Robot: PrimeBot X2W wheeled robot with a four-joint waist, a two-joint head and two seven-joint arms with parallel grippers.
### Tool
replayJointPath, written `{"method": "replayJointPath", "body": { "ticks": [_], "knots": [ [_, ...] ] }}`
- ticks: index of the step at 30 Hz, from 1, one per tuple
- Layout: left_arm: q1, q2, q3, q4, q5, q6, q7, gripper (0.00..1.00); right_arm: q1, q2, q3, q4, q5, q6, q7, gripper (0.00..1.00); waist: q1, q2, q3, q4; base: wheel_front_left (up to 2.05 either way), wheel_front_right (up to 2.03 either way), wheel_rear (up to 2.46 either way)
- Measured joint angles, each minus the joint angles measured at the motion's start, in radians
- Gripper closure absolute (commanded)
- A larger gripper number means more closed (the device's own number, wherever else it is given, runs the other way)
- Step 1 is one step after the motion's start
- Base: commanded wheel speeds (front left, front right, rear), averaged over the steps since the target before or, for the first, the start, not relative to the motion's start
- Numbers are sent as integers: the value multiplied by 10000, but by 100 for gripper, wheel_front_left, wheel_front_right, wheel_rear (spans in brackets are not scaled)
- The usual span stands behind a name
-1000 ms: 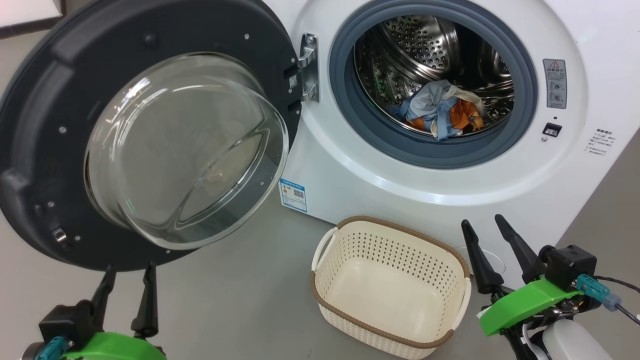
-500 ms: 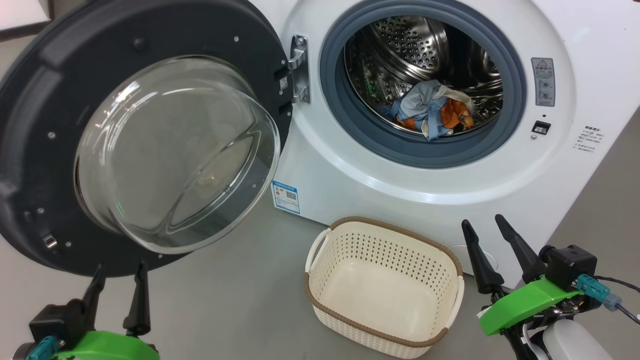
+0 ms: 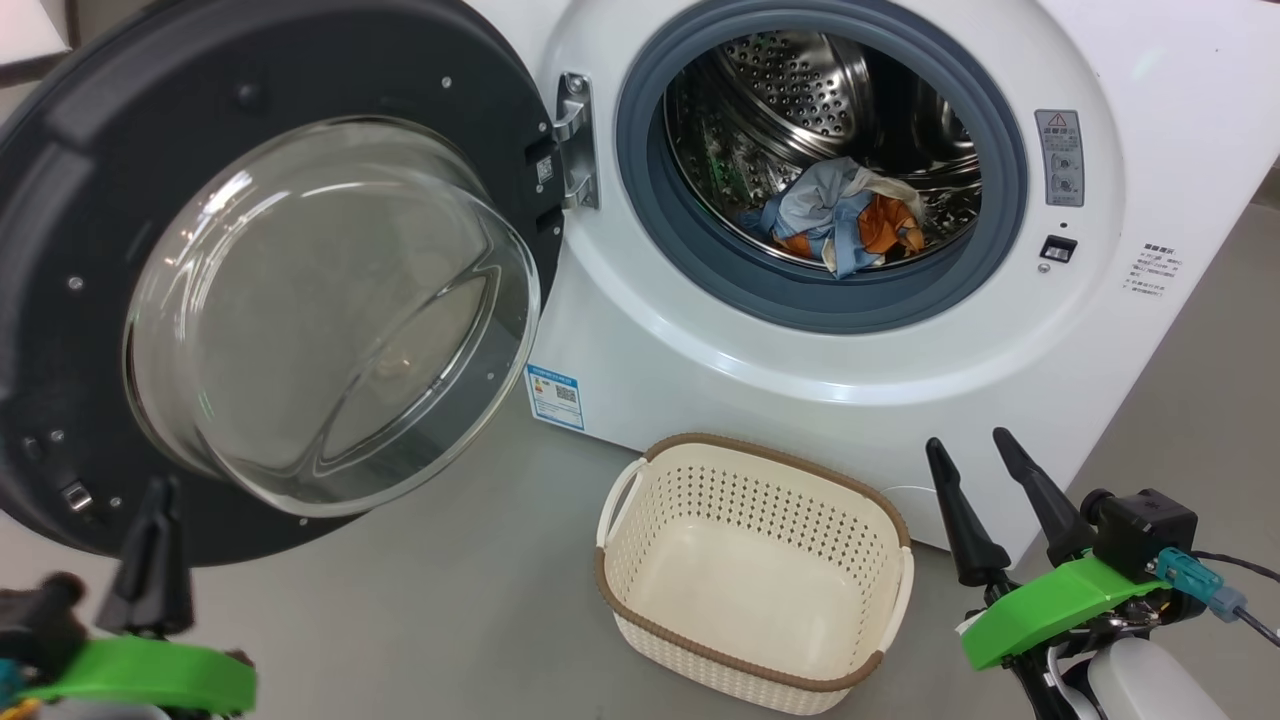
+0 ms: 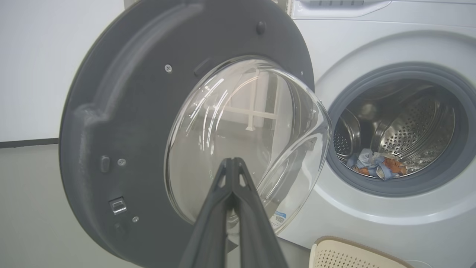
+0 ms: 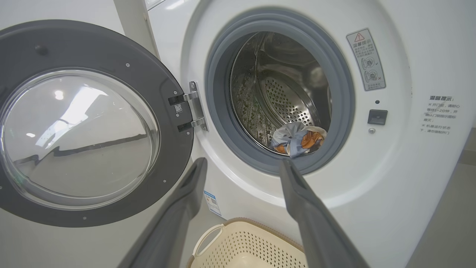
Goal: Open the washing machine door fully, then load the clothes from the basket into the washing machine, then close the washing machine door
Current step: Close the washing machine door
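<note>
The clothes (image 3: 835, 215) lie bunched in the washing machine (image 3: 700, 350) drum (image 3: 800, 90); the basket (image 3: 770, 445) on the floor (image 3: 450, 600) shows a bare bottom (door (image 3: 90, 150) wide open). The left hand (image 4: 232, 163) is pinched shut, holding nothing; the right hand (image 3: 966, 440) is spread beside the basket.

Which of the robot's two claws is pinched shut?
The left gripper, down by the washing machine door: its fingers meet, holding nothing. The right gripper has its fingers spread apart.

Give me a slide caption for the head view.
Clothes in the washing machine, basket empty, door open; left gripper shut, right gripper open.
</note>
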Motion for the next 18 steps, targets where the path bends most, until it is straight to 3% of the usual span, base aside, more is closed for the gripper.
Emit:
{"method": "replayJointPath", "body": {
  "ticks": [8, 13, 18],
  "knots": [
    [-934, 790, 1170, -1156, -980, -134, 217, 100, 12, -6, -92, -35, -2, 0, 0, 0, 0, 0, 41, 23, 0, 0, 0],
    [-2010, 1162, 2048, -1461, -2080, -593, 543, 100, 13, -31, -81, -46, -4, 0, 0, 0, 0, 0, 127, -17, 0, 0, 0],
    [-3211, 1494, 2899, -825, -3195, -1047, 729, 100, 6, -79, -13, -35, -6, 0, 0, 0, 0, 0, 250, -196, 0, 0, 0]
  ]
}}
